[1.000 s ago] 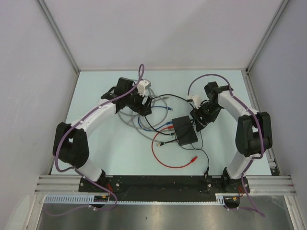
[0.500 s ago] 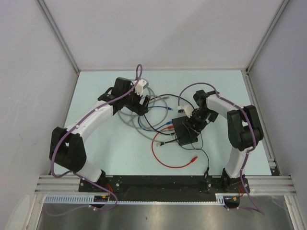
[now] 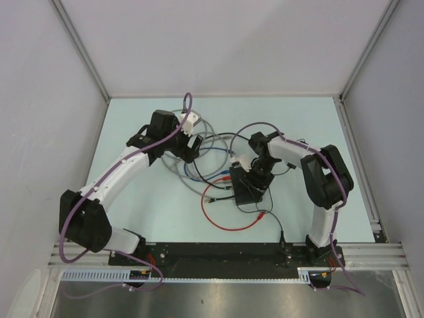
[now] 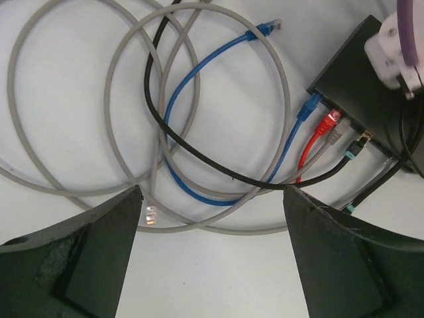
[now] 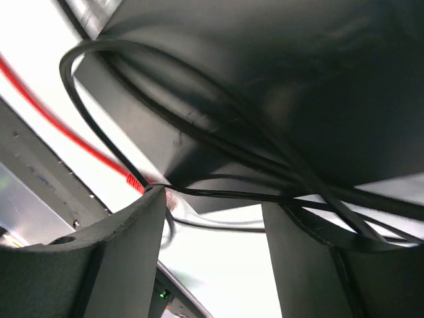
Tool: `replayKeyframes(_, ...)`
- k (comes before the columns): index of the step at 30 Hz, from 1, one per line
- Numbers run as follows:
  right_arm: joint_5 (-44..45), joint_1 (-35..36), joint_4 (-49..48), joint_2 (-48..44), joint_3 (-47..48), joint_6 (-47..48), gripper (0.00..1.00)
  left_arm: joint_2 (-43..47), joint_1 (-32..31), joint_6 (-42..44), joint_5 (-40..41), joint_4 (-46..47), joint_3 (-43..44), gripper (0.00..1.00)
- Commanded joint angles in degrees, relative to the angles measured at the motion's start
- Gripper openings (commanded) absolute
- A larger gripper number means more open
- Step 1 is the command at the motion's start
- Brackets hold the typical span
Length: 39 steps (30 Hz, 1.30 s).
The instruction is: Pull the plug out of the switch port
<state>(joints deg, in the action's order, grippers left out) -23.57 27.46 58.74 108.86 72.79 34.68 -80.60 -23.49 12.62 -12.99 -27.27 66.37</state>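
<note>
The switch (image 3: 242, 194) is a flat black box at table centre. In the left wrist view, the switch (image 4: 354, 73) has a blue plug (image 4: 309, 108), a red plug (image 4: 329, 122), a grey plug (image 4: 337, 136) and a black plug with a teal boot (image 4: 356, 144) along its near edge. My left gripper (image 3: 189, 151) is open and empty above the cable coils, left of the switch; it also shows in the left wrist view (image 4: 212, 195). My right gripper (image 3: 257, 173) sits on the switch's right, near side. In its wrist view the gripper (image 5: 215, 205) is open, the switch (image 5: 265, 66) is very close, and a thin black cable crosses the fingertips.
Grey cable coils (image 3: 173, 165), a blue cable (image 3: 199, 175) and a black cable (image 3: 218, 136) lie left of the switch. A red cable loop (image 3: 225, 224) lies in front of it. A black lead (image 3: 281, 232) runs to the near rail. Walls enclose the table.
My right gripper has swung left and down onto the switch, and the switch with its cables has slid a little left and nearer. My left arm has shifted slightly left.
</note>
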Motion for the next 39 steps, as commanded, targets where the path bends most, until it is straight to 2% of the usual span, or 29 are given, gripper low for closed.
replayKeyframes(1, -7.18, 3.30, -1.44, 1.18, 4.45, 3.99, 0.65, 1.59, 0.28, 2.23, 0.25, -0.51, -0.54, 0.93)
replayKeyframes(7, -14.31, 2.25, 3.21, 5.92, 12.97, 2.15, 0.66, 0.09, 0.20, 3.11, 0.42, -0.51, 0.78, 0.93)
replayKeyframes(11, -16.85, -2.74, 13.21, 4.26, 20.44, 5.48, 0.66, 0.00, 0.28, 0.83, 0.43, 0.98, -0.01, 0.92)
replayKeyframes(13, -18.87, -5.48, 14.73, 3.12, 23.43, 5.49, 0.67, 0.18, 0.28, -1.98, -0.01, 2.56, -0.80, 0.92)
replayKeyframes(16, -19.15, -10.93, 7.21, 1.98, 26.17, -4.49, 0.67, -0.26, 0.28, -5.32, -0.63, 4.23, -2.21, 0.92)
replayKeyframes(17, -16.01, -12.24, -0.13, 1.19, 24.78, -10.71, 0.67, -0.61, 0.28, -6.63, -0.98, 4.33, -2.30, 0.92)
replayKeyframes(18, -13.89, -12.61, -3.42, 0.92, 24.07, -13.21, 0.67, -1.48, 0.28, -6.99, -1.24, 4.33, -2.21, 0.92)
replayKeyframes(20, -9.50, -12.70, -11.58, 0.65, 22.05, -16.38, 0.66, -2.37, 0.28, -8.31, -2.29, 4.15, -1.68, 0.92)
replayKeyframes(23, -6.84, -12.00, -17.50, 2.14, 19.49, -18.59, 0.66, -3.25, 0.20, -9.98, -3.87, 4.50, -0.98, 0.92)
replayKeyframes(30, -4.73, -11.29, -16.38, 7.94, 21.07, -24.48, 0.64, -5.10, -0.07, -10.34, -4.23, 4.59, 0.25, 0.92)
replayKeyframes(33, -5.86, -12.17, -15.15, 5.85, 19.50, -23.43, 0.63, -4.92, -0.07, -9.02, -3.53, 4.15, 0.52, 0.91)
replayKeyframes(35, -10.24, -12.70, -12.70, 3.65, 16.69, -16.77, 0.63, -4.48, -0.07, -8.76, -3.00, 4.32, 0.08, 0.92)
replayKeyframes(39, -9.65, -11.82, -10.50, -1.27, 11.76, -5.08, 0.64, -4.66, -0.07, -9.19, -3.35, 4.86, -0.98, 0.92)
